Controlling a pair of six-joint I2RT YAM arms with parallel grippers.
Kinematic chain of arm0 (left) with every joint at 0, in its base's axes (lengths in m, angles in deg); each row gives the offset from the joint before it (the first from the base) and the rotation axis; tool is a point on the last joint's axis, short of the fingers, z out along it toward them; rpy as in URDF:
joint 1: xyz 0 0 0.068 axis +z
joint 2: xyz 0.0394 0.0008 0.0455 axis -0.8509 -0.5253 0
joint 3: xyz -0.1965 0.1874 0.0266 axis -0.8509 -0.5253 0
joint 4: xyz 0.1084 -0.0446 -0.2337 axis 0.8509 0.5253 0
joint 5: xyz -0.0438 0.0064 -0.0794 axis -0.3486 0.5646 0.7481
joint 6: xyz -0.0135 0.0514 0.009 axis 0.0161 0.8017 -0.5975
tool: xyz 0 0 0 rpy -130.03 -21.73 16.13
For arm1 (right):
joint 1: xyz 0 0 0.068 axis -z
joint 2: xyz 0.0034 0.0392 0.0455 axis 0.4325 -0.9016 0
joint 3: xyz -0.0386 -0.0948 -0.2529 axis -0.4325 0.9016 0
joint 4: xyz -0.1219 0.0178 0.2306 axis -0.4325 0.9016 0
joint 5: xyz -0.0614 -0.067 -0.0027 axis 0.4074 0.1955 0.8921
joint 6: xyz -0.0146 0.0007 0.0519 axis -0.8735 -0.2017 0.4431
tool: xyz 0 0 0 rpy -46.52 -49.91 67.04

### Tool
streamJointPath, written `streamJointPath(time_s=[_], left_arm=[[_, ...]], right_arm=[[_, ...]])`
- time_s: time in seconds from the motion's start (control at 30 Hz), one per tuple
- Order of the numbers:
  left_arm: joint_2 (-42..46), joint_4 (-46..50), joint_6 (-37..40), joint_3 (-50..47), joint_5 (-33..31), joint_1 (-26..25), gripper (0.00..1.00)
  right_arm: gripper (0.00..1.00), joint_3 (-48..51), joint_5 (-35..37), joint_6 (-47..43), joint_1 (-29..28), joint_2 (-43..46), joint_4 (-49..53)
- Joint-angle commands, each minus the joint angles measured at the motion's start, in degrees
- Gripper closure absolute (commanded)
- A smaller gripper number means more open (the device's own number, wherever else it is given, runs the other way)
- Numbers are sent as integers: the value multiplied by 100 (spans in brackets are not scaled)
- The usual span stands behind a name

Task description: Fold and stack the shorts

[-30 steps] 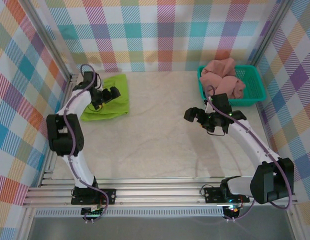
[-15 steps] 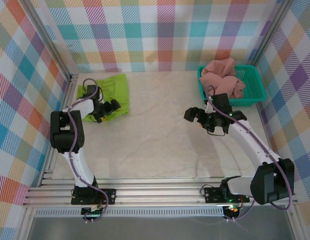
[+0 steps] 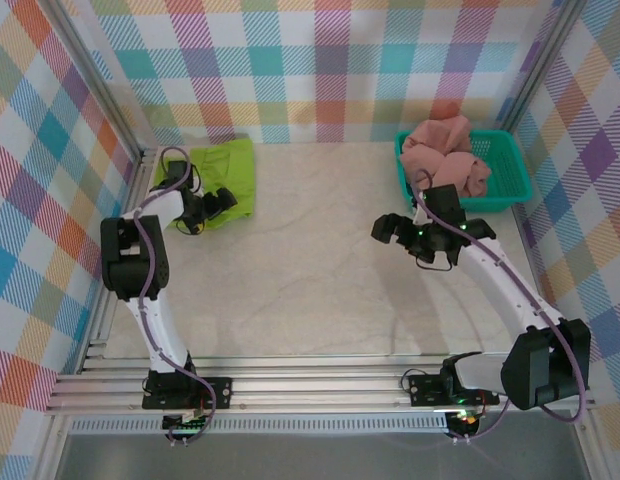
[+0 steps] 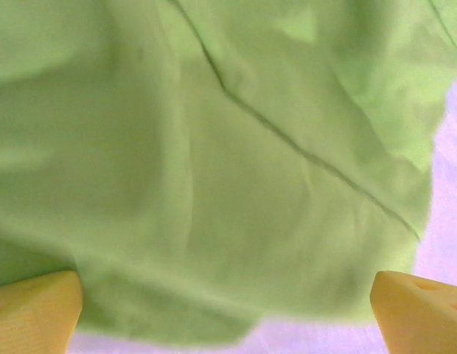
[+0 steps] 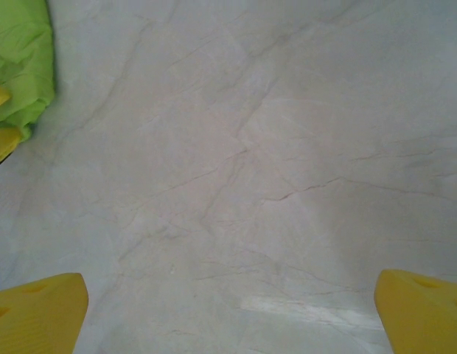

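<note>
Top external view: the lime green shorts [image 3: 230,172] lie flat at the far left of the table [image 3: 310,280]. The left end effector [image 3: 220,203] sits at their near edge, jaws apart. The dusty salmon pink shorts [image 3: 445,150] are heaped in the teal basket [image 3: 510,175] at the far right. The right end effector [image 3: 388,228] hangs over bare table left of the basket, jaws spread, holding nothing.

Left wrist view: green cloth with a diagonal crease lies between two yellow fingers [image 4: 37,313] set wide apart, unclamped.

Right wrist view: yellow fingers [image 5: 40,310] stand wide over the pale table, with green shorts at the left edge.
</note>
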Motion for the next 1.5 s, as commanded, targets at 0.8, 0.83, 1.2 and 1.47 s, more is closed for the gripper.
streamJointPath(time_s=[0.8, 0.83, 1.2, 1.47], left_arm=[[4698, 233, -348, -2258, 9, -1201, 0], [4721, 232, -341, -2285, 9, -1206, 0], [4931, 111, -392, -2429, -84, -1234, 0], [4975, -124, -574, -2555, -216, -1356, 0]], right_arm=[[21, -4753, 3993, -748, 1380, -4661, 666], [28, -4739, 3898, -729, 1383, -4716, 605], [97, -3267, 2748, -181, 1031, -2763, -1000], [100, -3206, 2408, -180, 236, -1167, -2065]])
